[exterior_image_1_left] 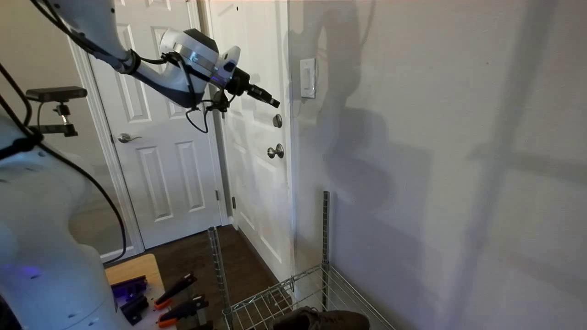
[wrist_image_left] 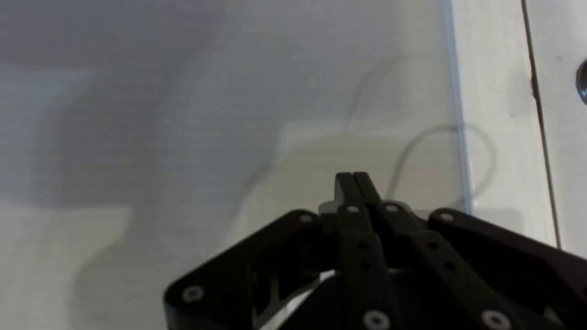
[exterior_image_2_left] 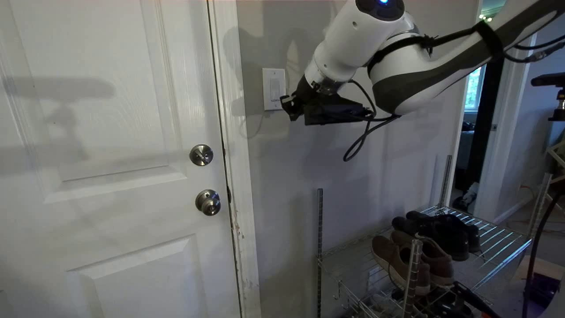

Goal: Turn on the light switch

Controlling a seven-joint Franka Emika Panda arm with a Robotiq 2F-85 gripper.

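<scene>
The light switch (exterior_image_1_left: 307, 78) is a white upright plate with a wide flat toggle on the grey wall beside the door frame. It also shows in an exterior view (exterior_image_2_left: 273, 89), where the fingertips appear at its lower right corner. My gripper (exterior_image_1_left: 276, 103) is shut and empty, and its tips point toward the wall. In an exterior view its tips appear left of and lower than the plate, with a gap between. It also shows in an exterior view (exterior_image_2_left: 287, 107). In the wrist view the gripper's fingers (wrist_image_left: 352, 175) are together over bare wall. No switch can be made out there.
The white door (exterior_image_2_left: 110, 132) has a deadbolt (exterior_image_2_left: 201, 155) and a round knob (exterior_image_2_left: 208, 202). A door frame (exterior_image_2_left: 234, 176) stands left of the switch. A wire rack (exterior_image_2_left: 499, 240) with upright posts and several shoes (exterior_image_2_left: 410, 265) stands below the arm. Cables hang from the wrist.
</scene>
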